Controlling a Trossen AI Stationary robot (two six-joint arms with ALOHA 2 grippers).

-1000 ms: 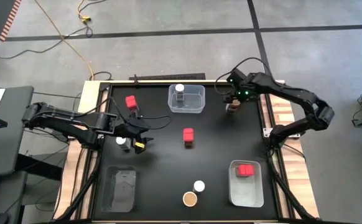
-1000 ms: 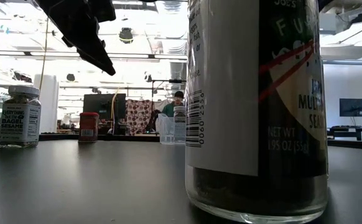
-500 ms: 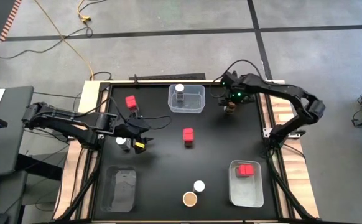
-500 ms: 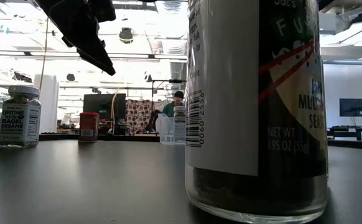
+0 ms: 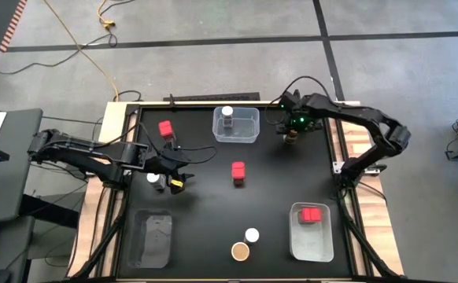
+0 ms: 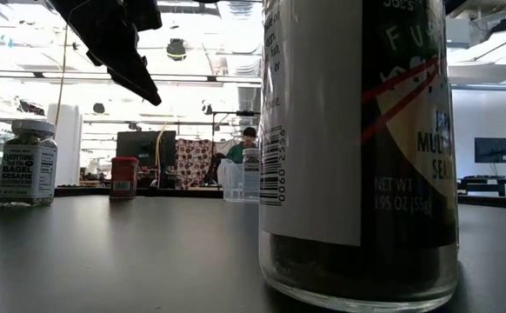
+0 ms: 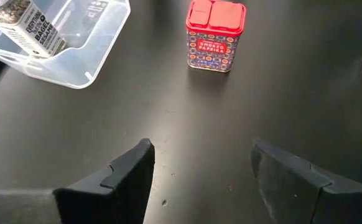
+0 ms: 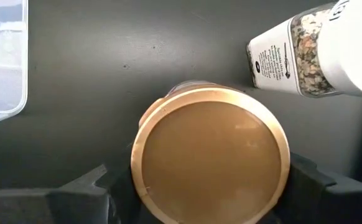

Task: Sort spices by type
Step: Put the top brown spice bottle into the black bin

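A tan-lidded jar (image 8: 211, 163) stands near the table's far right corner (image 5: 290, 140). My right gripper (image 5: 292, 130) points down over it, one finger on each side. A white-lidded jar (image 8: 299, 59) stands close beside it. My left gripper (image 5: 175, 181) waits open at mid-left, next to another white-lidded jar (image 5: 152, 178). Its wrist view shows a red box (image 7: 215, 34) standing on the table (image 5: 238, 171). A second red box (image 5: 166, 128) stands far left. One white-lidded jar (image 5: 252, 234) and one tan-lidded jar (image 5: 240, 251) stand near the front edge. My right gripper has its fingers (image 8: 91, 190) on either side of the tan-lidded jar, coming from above. The wide tan lid (image 8: 211, 163) hides the fingertips, so I cannot tell whether they touch the jar. The jar stands upright on the table.
A clear bin (image 5: 249, 134) at far centre holds a white-lidded jar (image 5: 227, 112). The near right bin (image 5: 312, 244) holds red boxes (image 5: 313, 214). A third clear bin (image 5: 152, 236) lies near left. In the low view, a big jar (image 6: 357, 148) fills the foreground.
My right gripper has shifted slightly toward the table's left over the tan-lidded jar, its elbow drawing inward, and then come down; I cannot tell whether its fingertips touch the jar. The jar stays in place.
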